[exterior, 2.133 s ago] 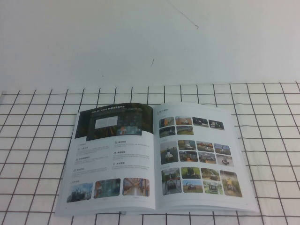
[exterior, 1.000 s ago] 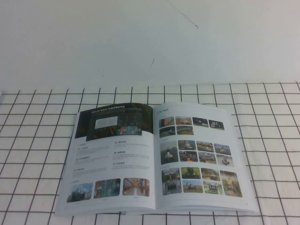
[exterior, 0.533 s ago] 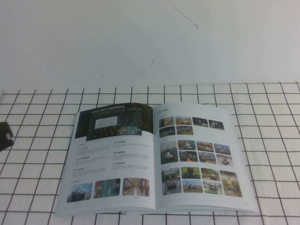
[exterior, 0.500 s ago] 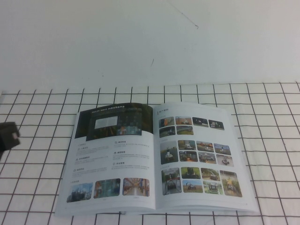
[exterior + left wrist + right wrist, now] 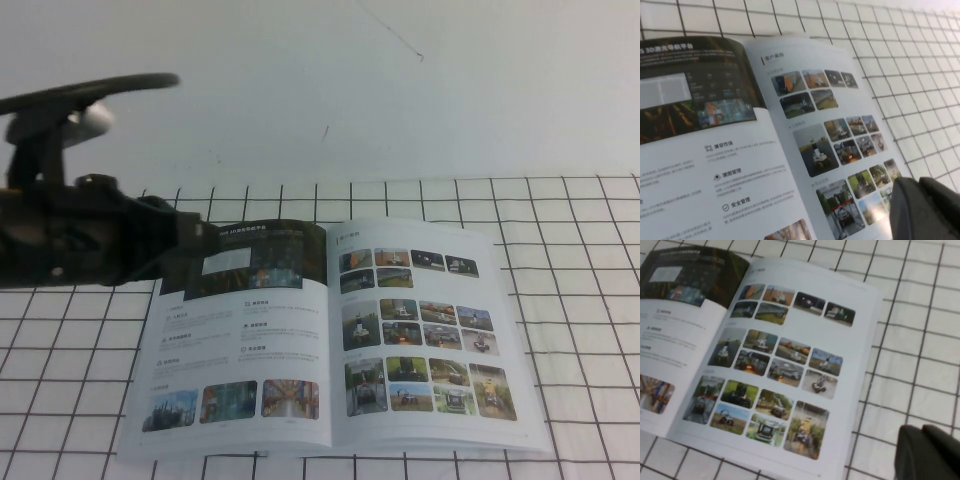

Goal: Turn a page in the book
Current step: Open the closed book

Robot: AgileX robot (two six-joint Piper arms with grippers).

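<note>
High view: the left gripper [image 5: 195,250] hangs over the far left corner of the open book [image 5: 330,340]; finger gap unclear. Left wrist view: the page [image 5: 835,135] lies flat beyond it. Right wrist view: the right gripper [image 5: 927,452] sits just off the page's outer edge, spread unclear.

The left arm [image 5: 90,250] is black throughout, a chunky run of matte housings with rounded joints and a slightly uneven outline. A thin black cable [image 5: 90,90] arches over it in a long, flat loop, and beside that loop sits a small white rounded part [image 5: 92,118], the only pale piece on the arm. The left gripper [image 5: 925,210] shows as a dark grey to black rounded shape with a soft, smooth surface and a shallow crease down it. The right gripper [image 5: 927,452] looks alike: a black, matte, rounded mass with a fine seam dividing it into two lobes.
</note>
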